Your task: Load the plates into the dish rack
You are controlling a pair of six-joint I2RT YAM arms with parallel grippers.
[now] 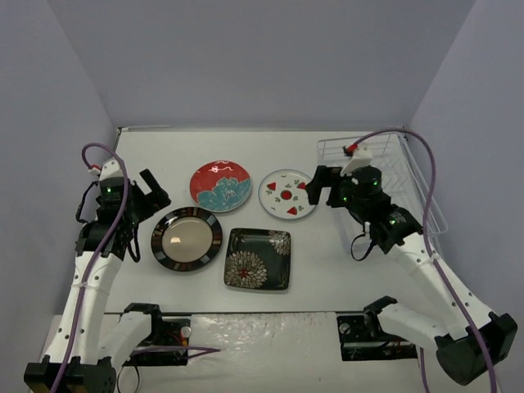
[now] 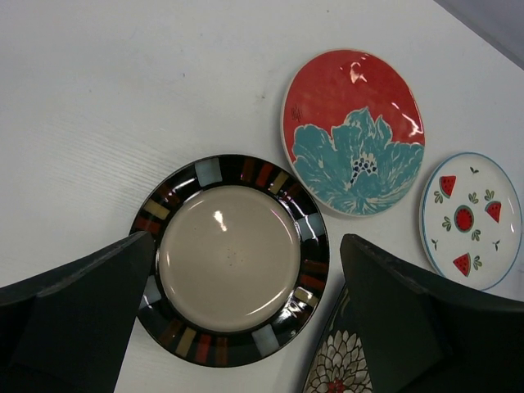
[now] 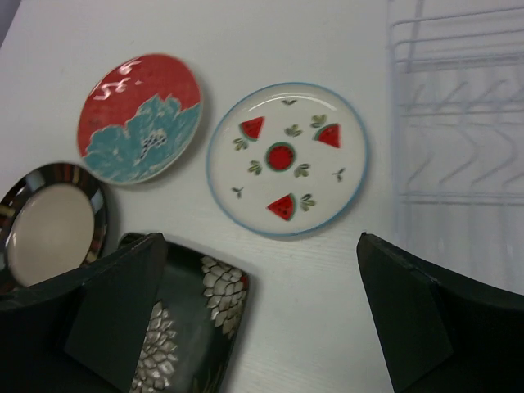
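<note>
Top external view shows four plates lying flat on the bench (image 1: 327,270), and none is in the dish rack (image 1: 389,160) yet; the rack sits at the right of the frame. Both claws gape wide and hold nothing. The right claw (image 1: 318,187) hovers just right of the watermelon plate (image 1: 287,195) with the rack close behind it, so that arm is nearer to both plate and rack. The left claw (image 1: 154,190) hangs at the left beside the black-rimmed plate (image 1: 187,238), and its wrist view frames that plate in the open gap. The red-and-teal plate (image 1: 220,186) sits upper centre and the square black plate (image 1: 258,259) lower centre. I'd guess the watermelon plate goes first: a short carry rightward, then stood on edge in the rack.
</note>
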